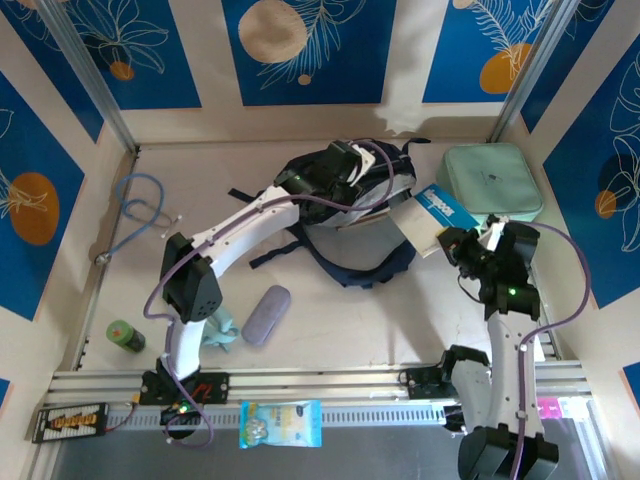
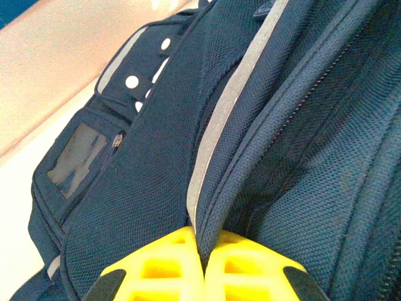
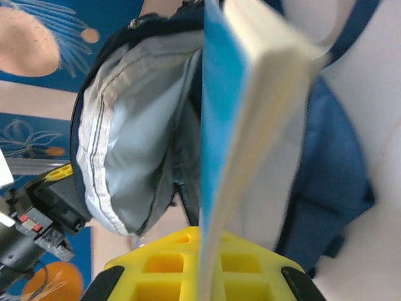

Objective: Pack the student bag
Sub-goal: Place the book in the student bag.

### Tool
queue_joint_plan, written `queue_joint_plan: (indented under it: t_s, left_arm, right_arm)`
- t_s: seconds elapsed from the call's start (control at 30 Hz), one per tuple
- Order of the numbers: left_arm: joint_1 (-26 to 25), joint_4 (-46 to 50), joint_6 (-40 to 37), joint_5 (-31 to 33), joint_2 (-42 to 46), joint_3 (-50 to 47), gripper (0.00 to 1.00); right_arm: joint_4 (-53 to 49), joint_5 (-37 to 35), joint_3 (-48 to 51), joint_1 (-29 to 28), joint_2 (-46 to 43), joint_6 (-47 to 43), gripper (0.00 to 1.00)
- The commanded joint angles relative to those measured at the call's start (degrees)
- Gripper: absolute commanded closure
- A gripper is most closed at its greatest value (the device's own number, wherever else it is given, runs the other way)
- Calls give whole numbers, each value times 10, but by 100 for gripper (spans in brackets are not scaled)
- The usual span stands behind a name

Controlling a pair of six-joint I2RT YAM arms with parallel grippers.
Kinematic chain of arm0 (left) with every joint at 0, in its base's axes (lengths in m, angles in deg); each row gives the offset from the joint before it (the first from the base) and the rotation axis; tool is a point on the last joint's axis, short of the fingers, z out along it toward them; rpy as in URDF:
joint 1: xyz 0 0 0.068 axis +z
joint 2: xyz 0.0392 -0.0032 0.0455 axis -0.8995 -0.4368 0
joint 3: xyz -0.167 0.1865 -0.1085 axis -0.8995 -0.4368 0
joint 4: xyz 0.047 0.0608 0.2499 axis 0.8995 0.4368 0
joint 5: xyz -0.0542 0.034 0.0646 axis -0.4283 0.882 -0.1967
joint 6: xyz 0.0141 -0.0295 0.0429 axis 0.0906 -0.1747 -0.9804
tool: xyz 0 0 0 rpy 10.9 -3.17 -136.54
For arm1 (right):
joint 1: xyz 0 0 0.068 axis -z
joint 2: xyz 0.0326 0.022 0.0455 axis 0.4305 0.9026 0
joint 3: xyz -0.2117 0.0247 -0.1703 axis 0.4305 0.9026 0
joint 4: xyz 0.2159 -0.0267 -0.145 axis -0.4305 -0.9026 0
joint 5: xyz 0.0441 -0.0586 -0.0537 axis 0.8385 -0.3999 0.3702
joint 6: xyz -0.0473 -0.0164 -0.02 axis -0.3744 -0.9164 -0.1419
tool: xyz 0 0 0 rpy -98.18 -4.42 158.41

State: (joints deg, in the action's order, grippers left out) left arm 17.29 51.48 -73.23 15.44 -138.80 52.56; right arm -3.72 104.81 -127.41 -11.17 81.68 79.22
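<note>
I've got the student bag far-centre on the table, mouth facing right, w/ pale grey lining showing in the R wrist cam. L claw is at the bag's far top. On the L wrist cam its yellow fingers are pinched together on a fold of navy fabric by the grey trim stripe. R claw sits just right of the bag, clamped on a blue & white book held just beside the opening. Mint case lies far right. Lilac pouch & green bottle are near left.
</note>
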Motion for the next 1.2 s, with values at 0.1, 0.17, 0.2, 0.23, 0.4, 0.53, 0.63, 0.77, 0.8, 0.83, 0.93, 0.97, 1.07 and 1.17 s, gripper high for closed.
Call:
queue_joint_plan:
  t_s: [0.1,0.17,0.2,0.23,0.4,0.53,0.63,0.77,0.8,0.83,0.93,0.97,1.07,1.17]
  left_arm:
    - [7,-8,71,44,48,36,100]
    - [6,-3,78,46,56,34,100]
    - [6,-1,81,41,59,33,100]
    - [6,2,86,34,60,34,100]
    - [6,6,106,11,61,40,100]
    - [6,17,111,4,59,53,100]
    - [6,27,110,-2,57,59,100]
    - [7,40,111,-13,54,65,100]
    - [8,41,113,-14,53,67,100]
    - [8,42,114,-16,53,66,100]
    - [17,40,125,-46,53,66,100]
    - [19,36,128,-58,54,64,100]
    - [25,24,131,-75,56,58,100]
    - [28,19,134,-84,56,58,100]
  right_arm:
    - [155,25,40,-88,52,70,98]
    - [186,-8,39,-128,81,70,98]
    - [200,-29,38,-149,98,73,98]
    - [217,-47,36,-169,116,79,98]
    - [299,-163,37,-238,217,125,98]
    - [376,-231,32,-261,308,167,98]
    - [416,-255,12,-273,373,175,98]
    - [400,-279,-31,-288,441,210,98]
    - [400,-281,-39,-291,456,220,98]
    - [402,-284,-45,-295,469,228,98]
    - [410,-292,-58,-308,495,239,97]
    - [413,-288,-65,-311,503,239,96]
    - [425,-273,-84,-320,531,230,94]
    - [438,-255,-105,-326,567,233,92]
